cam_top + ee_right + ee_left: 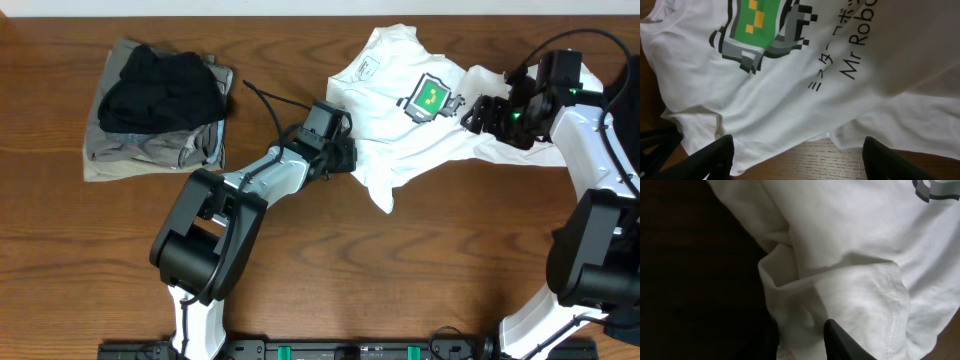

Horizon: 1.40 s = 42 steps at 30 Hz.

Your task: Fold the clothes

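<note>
Shirt [390, 140] lies rumpled on the table's [300, 280] far right, stretched across between my 2 claws. Left claw [340, 155] has a fold of its left edge between the fingers [845, 342]; clamped or not, I can't tell. Right claw [482, 112] hangs apart beside the print [432, 95].

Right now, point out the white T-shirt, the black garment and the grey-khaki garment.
white T-shirt [395, 135], overhead view, plain fabric near its middle.
black garment [160, 90], overhead view, middle of the crumpled heap.
grey-khaki garment [130, 160], overhead view, lower part showing beneath the black one.
</note>
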Tool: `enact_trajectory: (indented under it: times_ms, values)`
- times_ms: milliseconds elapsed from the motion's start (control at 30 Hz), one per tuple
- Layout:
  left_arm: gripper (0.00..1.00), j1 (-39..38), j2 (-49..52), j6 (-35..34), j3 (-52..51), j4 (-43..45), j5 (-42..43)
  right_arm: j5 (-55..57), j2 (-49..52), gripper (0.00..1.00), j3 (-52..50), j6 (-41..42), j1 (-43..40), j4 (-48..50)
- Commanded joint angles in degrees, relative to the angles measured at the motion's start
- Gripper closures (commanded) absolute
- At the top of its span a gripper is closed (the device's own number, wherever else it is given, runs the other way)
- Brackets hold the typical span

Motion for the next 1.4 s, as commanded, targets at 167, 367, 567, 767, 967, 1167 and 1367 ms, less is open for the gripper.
enact_trajectory:
  times_ms: [167,367,567,767,967,1167,1367]
  values:
    - [0.55,-2.51,-0.85,11.26,6.01,-7.76,-1.49,0.07,0.46,0.2,-0.02,0.11,1.07,-0.13]
    - [0.41,-5.53,-0.83,20.13,12.39,-15.69,-7.43,0.04,0.46,0.19,-0.04,0.15,1.22,0.76]
    - [0.31,-5.66,0.57,25.2,15.28,-14.88,-7.39,0.02,0.46,0.19,-0.04,0.17,1.22,0.76]
    - [0.3,-5.88,3.96,35.34,15.28,-14.12,-7.45,0.02,0.46,0.18,-0.04,0.17,1.2,0.66]
    - [0.31,-5.88,5.09,36.96,15.28,-13.16,-10.03,0.02,0.46,0.18,-0.04,0.15,1.22,0.2]
    - [0.41,-5.88,5.11,38.16,15.26,-13.2,-11.06,0.04,0.46,0.17,-0.04,0.15,1.2,-0.15]
    - [0.41,-5.88,5.11,41.2,15.26,-9.68,-12.2,0.0,0.46,0.17,-0.04,0.17,1.22,-0.22]
